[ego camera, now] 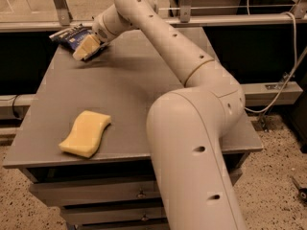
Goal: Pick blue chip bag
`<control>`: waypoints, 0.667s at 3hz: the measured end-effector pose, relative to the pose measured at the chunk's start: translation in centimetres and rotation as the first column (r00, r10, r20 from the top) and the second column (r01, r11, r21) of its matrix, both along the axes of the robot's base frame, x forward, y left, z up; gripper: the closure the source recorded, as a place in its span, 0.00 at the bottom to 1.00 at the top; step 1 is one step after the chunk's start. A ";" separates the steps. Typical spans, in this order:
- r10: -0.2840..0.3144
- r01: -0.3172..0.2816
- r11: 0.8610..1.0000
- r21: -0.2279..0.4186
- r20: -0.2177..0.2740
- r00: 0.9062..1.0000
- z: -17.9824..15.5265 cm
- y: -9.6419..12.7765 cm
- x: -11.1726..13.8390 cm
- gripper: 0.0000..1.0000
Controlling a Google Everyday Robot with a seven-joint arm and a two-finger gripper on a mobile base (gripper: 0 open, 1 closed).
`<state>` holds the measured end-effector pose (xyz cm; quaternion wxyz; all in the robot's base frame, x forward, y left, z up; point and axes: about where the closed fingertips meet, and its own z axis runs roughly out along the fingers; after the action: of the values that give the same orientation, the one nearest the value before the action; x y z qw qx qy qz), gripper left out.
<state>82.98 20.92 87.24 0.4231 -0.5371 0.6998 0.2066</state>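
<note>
- Crinkly, shiny foil on the blue chip bag (69, 34), at eleven o'clock on the table top.
- Smooth, tan, plastic-looking surface on the gripper (84, 51), at the bag's near edge.
- Smooth cream plastic shell with a satin sheen along the arm (192, 128).
- Matt, flat grey top on the table (144, 80).
- Soft, porous, matt foam for the yellow sponge (86, 133), at seven o'clock.
- Speckled, rough-looking floor (278, 186), at four o'clock.

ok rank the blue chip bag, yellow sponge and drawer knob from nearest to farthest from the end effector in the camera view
The end effector is at the far left corner of the table.
1. blue chip bag: right at it, far left corner.
2. yellow sponge: near the front left edge.
3. drawer knob: below the tabletop, on the front face.
</note>
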 end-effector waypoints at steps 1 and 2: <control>-0.019 0.019 1.000 -0.003 -0.010 1.000 -1.2 0.1 1.4 0.30; -0.026 0.026 1.000 0.004 -0.002 1.000 -0.9 -0.3 1.9 0.52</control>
<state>84.90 20.61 86.30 0.4262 -0.5268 0.7068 0.2030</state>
